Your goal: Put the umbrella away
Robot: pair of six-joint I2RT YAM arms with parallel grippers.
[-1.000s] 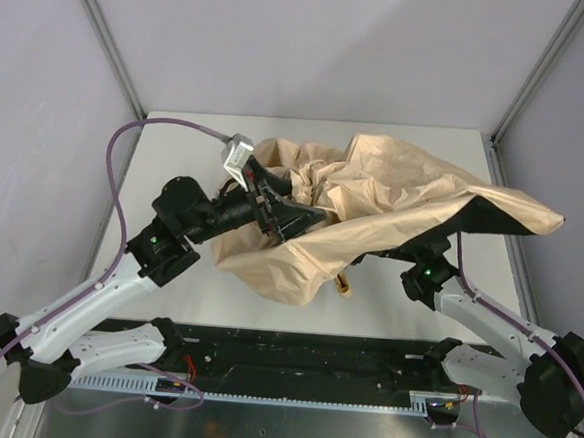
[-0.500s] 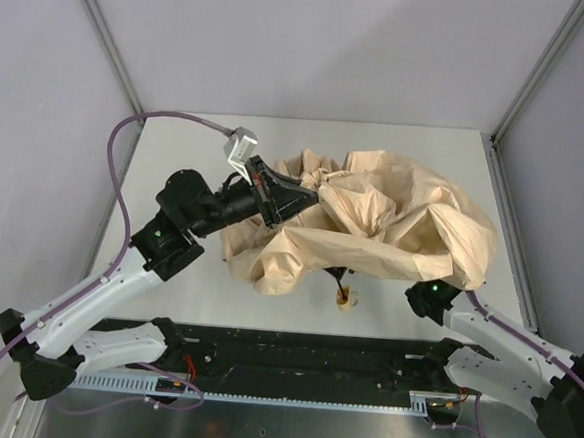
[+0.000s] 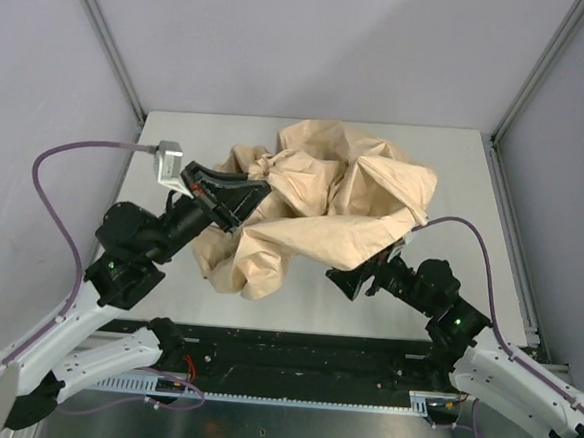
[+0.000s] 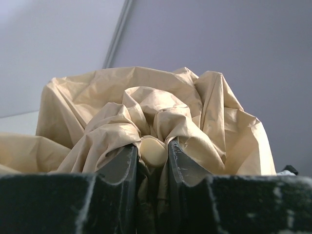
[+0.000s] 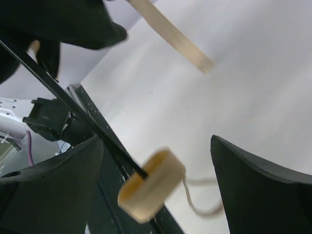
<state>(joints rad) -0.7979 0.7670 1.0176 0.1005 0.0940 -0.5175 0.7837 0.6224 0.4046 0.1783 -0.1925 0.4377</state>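
Observation:
The umbrella (image 3: 334,197) is held up as a crumpled heap of tan fabric above the white table (image 3: 474,192). My left gripper (image 3: 235,197) reaches into its left side. In the left wrist view it (image 4: 152,157) is shut on the umbrella's round tan end cap (image 4: 153,150), with fabric bunched round the fingers. My right gripper (image 3: 353,279) sits at the heap's near edge. Seen from the right wrist it (image 5: 156,185) is open, with the small tan handle (image 5: 151,184) on its thin black shaft (image 5: 73,114) between the fingers, touching neither. The loop strap (image 5: 204,207) trails beside it.
A black rail (image 3: 302,355) runs along the table's near edge between the arm bases. Grey walls and metal frame posts (image 3: 109,41) close in the back and sides. A purple cable (image 3: 55,162) loops over the left arm.
The canopy has collapsed from spread out into a heap. My left gripper has shut on the end cap and drawn back left. My right gripper has opened and pulled back toward the near edge.

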